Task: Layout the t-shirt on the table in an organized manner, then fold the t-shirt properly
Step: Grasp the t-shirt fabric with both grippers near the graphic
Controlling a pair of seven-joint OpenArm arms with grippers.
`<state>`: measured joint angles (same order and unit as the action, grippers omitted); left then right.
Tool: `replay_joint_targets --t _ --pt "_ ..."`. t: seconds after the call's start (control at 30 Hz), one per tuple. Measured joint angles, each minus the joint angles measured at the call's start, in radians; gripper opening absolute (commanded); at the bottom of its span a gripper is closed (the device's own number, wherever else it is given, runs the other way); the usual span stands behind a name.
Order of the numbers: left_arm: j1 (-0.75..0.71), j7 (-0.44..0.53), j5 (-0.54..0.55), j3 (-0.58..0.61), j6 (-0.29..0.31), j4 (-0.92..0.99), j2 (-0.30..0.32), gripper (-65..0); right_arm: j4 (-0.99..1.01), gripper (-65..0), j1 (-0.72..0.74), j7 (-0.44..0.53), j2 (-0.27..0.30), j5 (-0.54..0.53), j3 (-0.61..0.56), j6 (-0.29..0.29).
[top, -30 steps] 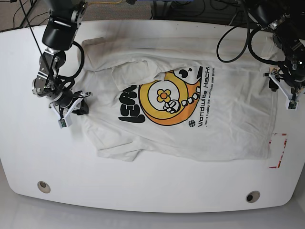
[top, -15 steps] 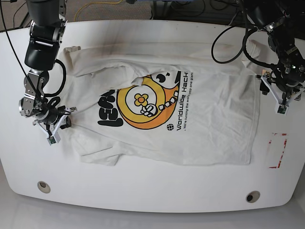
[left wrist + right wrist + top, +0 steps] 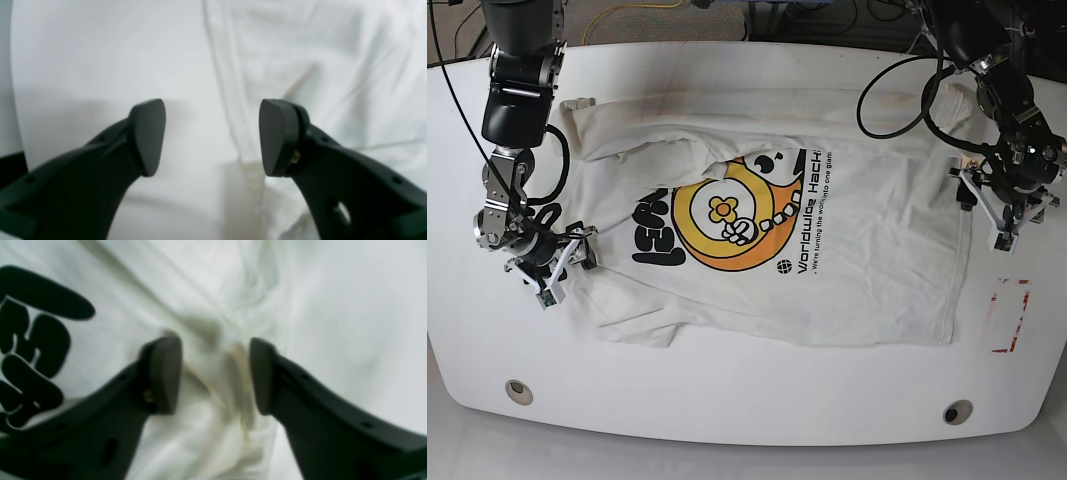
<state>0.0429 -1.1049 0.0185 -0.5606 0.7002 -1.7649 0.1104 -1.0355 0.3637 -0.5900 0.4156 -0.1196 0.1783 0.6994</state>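
The t-shirt [image 3: 827, 250] lies spread but rumpled on the table [image 3: 727, 420]; both the left gripper [image 3: 999, 205] and right gripper [image 3: 562, 272] stand released; smoothing and all folding remain

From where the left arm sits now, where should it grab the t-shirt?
Take the t-shirt's hemmed edge, which runs between the left gripper's open jaws. Come straight down from above: the hem lies flat on the table, so one jaw lands on cloth, one beside it.

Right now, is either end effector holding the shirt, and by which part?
Neither. The right end effector stands open around a bunched fold of the shirt; the left end effector is open above its hem.
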Motion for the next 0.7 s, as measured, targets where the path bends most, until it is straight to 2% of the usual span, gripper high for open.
replay_joint_targets --t 0.1,0.33,0.43,0.57,0.7 --pt "0.026 0.01 0.004 0.001 0.0 0.0 -0.008 -24.2 -0.087 -19.8 -0.036 -0.027 0.0 -0.01 0.016 0.0" --pt "0.077 0.028 -0.004 -0.003 -0.002 0.053 -0.045 -24.2 -0.227 -20.1 -0.136 -0.121 -0.045 0.005 0.135 -0.004" --pt "0.108 0.074 0.0 0.001 -0.001 0.128 -0.052 -24.2 -0.25 -24.1 -0.169 -0.125 -0.066 0.007 0.158 -0.003" --pt "0.127 0.161 -0.001 0.001 -0.001 0.227 -0.049 -24.2 -0.283 -32.3 -0.21 -0.133 -0.1 0.002 0.166 -0.002" --pt "0.12 0.212 -0.011 0.048 -0.003 0.312 -0.034 -24.2 -0.298 -40.6 -0.251 -0.137 -0.119 -0.006 0.164 0.001"
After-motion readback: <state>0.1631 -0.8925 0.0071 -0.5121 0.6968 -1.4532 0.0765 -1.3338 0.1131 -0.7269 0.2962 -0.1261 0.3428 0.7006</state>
